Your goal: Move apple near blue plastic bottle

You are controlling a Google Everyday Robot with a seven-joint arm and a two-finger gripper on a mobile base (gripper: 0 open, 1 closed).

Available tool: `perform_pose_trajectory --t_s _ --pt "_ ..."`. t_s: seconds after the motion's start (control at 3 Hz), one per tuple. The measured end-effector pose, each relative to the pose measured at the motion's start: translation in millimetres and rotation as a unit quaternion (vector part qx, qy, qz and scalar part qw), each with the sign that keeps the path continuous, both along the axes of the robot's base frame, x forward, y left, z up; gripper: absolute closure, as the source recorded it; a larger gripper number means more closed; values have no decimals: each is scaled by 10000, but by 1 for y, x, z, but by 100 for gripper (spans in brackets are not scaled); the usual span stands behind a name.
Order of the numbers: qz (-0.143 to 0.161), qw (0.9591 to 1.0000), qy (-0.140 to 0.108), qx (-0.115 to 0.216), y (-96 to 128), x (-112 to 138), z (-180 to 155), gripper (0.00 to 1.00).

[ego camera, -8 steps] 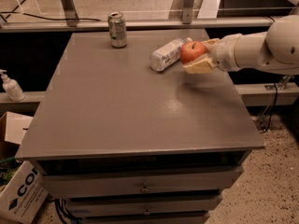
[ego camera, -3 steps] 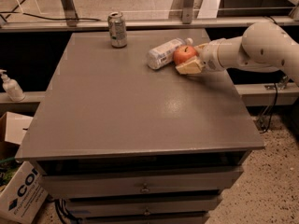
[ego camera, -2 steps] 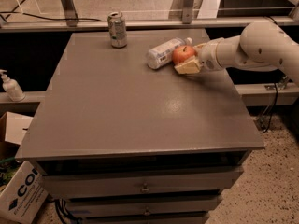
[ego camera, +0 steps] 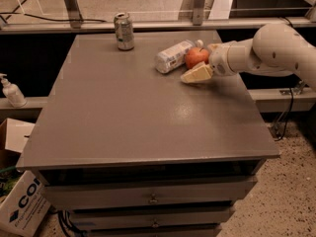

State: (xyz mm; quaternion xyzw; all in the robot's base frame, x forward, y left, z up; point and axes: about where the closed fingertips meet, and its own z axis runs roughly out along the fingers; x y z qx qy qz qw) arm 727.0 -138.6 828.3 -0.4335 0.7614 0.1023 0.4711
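The red-orange apple point(ego camera: 195, 57) sits between the fingers of my gripper point(ego camera: 201, 61) at the table's far right, on the grey tabletop point(ego camera: 138, 112). One cream finger point(ego camera: 196, 75) shows in front of the apple; the other is hidden behind it. The gripper is open, letting go of the apple. The blue plastic bottle point(ego camera: 172, 57) lies on its side directly left of the apple, touching it or nearly so, its white cap point(ego camera: 199, 43) pointing back right. My white arm point(ego camera: 266, 51) reaches in from the right.
A silver drink can point(ego camera: 124, 31) stands at the table's back, left of the bottle. A white pump bottle point(ego camera: 11, 91) stands on a ledge to the left. A cardboard box point(ego camera: 22, 206) lies on the floor at lower left. Drawers sit under the tabletop.
My gripper has carried the apple a little to the left, up against the bottle, and the bottle has shifted slightly left. The gripper has opened over the last second.
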Motion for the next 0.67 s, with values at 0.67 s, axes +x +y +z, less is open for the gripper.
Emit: perform_pose_trajectory --t_s 0.67 --pt "-14 9997 -43 224 -4 -12 12 0"
